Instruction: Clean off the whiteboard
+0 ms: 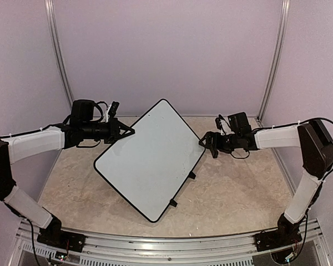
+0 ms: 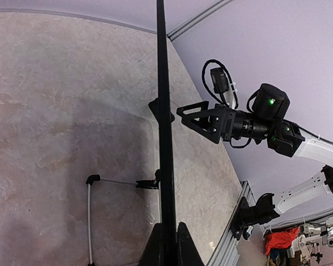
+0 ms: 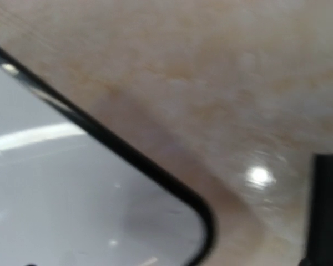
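The whiteboard (image 1: 150,160) is white with a thin black rim and looks wiped clean. It is held tilted above the table, with small black feet (image 1: 191,175) on its lower right edge. My left gripper (image 1: 129,132) is shut on its upper left edge. In the left wrist view the fingers (image 2: 183,246) pinch the black rim (image 2: 162,111), seen edge-on. My right gripper (image 1: 206,145) is open beside the board's right corner and also shows in the left wrist view (image 2: 190,119). The right wrist view shows that rounded corner (image 3: 72,210), blurred, and one dark finger (image 3: 327,210).
A thin white wire leg with black ends (image 2: 89,221) hangs from the board's back over the beige tabletop (image 1: 238,188). An aluminium rail (image 1: 172,244) runs along the near edge. Pink walls with metal posts (image 1: 273,61) close in the back and sides.
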Robot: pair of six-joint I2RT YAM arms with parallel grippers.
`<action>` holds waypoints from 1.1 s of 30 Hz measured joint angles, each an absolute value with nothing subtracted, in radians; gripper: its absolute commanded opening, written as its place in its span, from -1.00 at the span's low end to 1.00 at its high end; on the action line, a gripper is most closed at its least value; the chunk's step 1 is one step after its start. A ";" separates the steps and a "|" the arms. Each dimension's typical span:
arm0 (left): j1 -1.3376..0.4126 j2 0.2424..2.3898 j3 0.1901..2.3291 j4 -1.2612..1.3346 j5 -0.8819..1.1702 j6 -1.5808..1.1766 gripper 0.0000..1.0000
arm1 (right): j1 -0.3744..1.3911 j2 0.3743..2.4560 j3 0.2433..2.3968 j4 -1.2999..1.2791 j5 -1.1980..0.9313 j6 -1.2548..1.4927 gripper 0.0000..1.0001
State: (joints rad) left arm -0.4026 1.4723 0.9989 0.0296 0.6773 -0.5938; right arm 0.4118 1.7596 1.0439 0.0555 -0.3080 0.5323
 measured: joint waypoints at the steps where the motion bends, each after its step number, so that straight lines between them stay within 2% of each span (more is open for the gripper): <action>1: -0.403 1.472 0.999 0.030 0.678 -0.594 -1.00 | 0.412 1.759 1.040 0.043 -0.290 0.524 0.98; 18: -0.403 1.472 0.999 0.030 0.678 -0.594 -1.00 | 0.412 1.812 1.057 0.014 -0.251 0.503 0.98; 33: -0.403 1.472 0.999 0.030 0.678 -0.594 -1.00 | 0.414 1.836 1.068 0.083 -0.429 0.518 0.97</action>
State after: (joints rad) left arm -0.4026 1.4723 0.9989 0.0296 0.6781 -0.5938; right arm 0.4145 1.8362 1.0679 0.0830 -0.4286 0.5179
